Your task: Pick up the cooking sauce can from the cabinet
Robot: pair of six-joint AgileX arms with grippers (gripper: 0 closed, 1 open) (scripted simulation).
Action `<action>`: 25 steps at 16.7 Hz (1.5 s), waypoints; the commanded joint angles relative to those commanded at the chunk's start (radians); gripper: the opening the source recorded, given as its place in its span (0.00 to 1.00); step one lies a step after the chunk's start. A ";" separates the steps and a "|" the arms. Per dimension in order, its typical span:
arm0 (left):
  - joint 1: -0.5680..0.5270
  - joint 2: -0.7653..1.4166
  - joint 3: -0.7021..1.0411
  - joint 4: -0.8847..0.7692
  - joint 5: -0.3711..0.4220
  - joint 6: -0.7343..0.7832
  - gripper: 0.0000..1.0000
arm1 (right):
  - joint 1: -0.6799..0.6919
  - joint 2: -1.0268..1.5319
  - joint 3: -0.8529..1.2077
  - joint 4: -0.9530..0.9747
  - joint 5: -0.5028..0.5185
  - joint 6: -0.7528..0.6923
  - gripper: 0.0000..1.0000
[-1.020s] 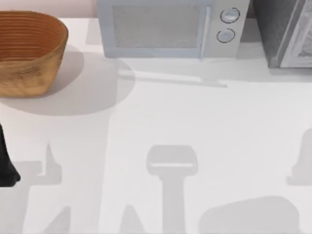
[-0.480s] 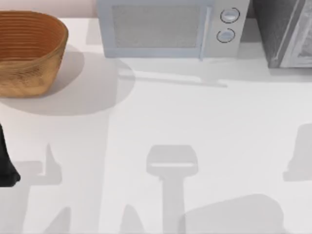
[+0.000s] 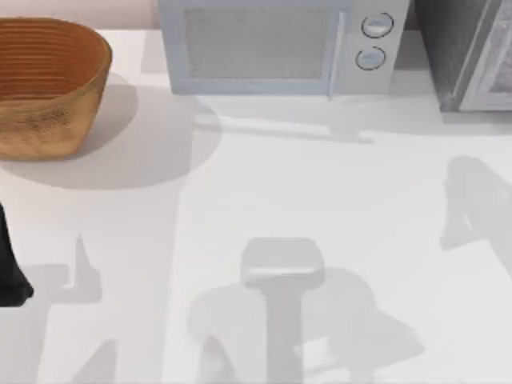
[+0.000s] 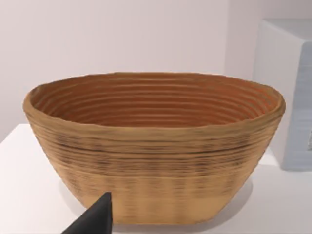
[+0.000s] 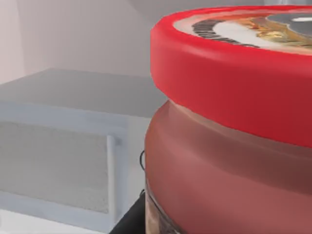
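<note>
Found the cooking sauce can hard up against the right gripper, so close in the right wrist view that little but its red lid and reddish side label could be made out. Stood upright there, long axis vertical, lid uppermost and roughly level, with the microwave well beyond it. Could not tell whether that gripper was clamped on the can or merely poised beside it; judged a hold likely from the closeness alone. Could not fix from above just where the can sat relative to the cabinet at the table's far right corner.

Saw the left arm parked at the table's left edge, its gripper facing the woven basket, grip state likewise impossible to tell. Judged the right arm by far the nearer to the can, the left well apart from it across the table. Reckoned the coming move turned on keeping that vertical axis true: carried straight and level, not tipped toward the microwave
</note>
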 joint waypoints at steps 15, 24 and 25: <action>0.000 0.000 0.000 0.000 0.000 0.000 1.00 | -0.067 1.317 0.364 0.889 -0.501 0.008 0.00; 0.000 0.000 0.000 0.000 0.000 0.000 1.00 | -0.055 1.369 0.391 0.919 -0.509 0.008 0.00; 0.000 0.000 0.000 0.000 0.000 0.000 1.00 | -0.044 1.383 0.409 0.918 -0.498 0.007 0.00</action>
